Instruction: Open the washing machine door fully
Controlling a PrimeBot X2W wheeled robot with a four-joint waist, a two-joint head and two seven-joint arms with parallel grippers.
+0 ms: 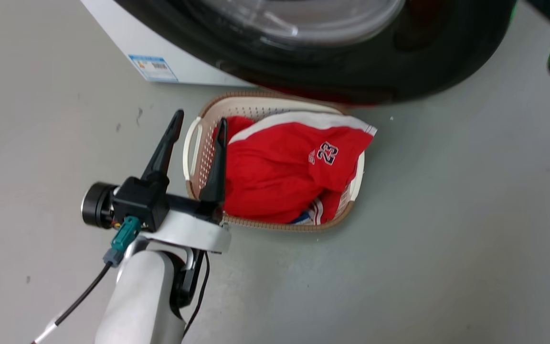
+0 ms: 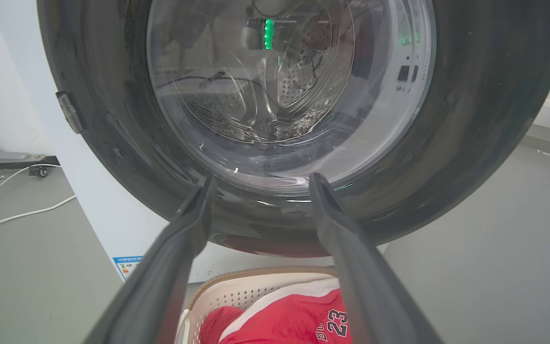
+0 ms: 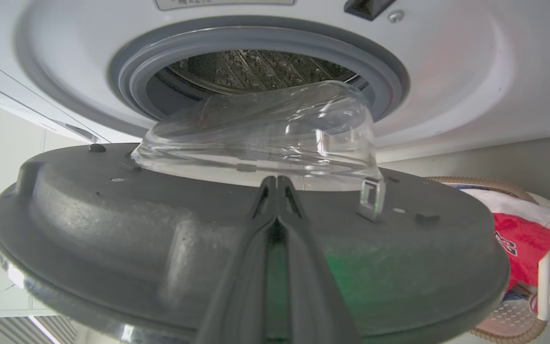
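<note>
- The left gripper (image 1: 200, 118) is nearest, at the near left above the grey floor (image 1: 447, 215). Its two dark fingers are spread wide and hold nothing, and they point away toward the machine.
- Its right finger lies across the left rim of a beige laundry basket (image 1: 280, 225) as seen from the head view. Whether it touches the rim cannot be told.
- A red jersey (image 1: 275, 167) with white trim and the number 23 is heaped in the basket.
- Just beyond the basket is the washing machine door (image 1: 447, 62). It is swung out from the machine front, and its glossy black lower edge overhangs the basket's far rim.
- The left wrist view faces the door's outer side, with the clear glass bowl (image 3: 256, 134) in the centre of the ring.
- The right gripper (image 3: 277, 181) is on the door's other side, fingers pressed together with nothing seen between them. Its tips are at the matt grey inner face, just below the base of the bowl, left of a small metal latch (image 3: 372, 196).
- Farthest is the white washing machine (image 1: 112, 28), with a blue label (image 1: 153, 68) low on its left side.
- Its grey-rimmed drum mouth (image 3: 256, 36) stands uncovered behind the bowl.
</note>
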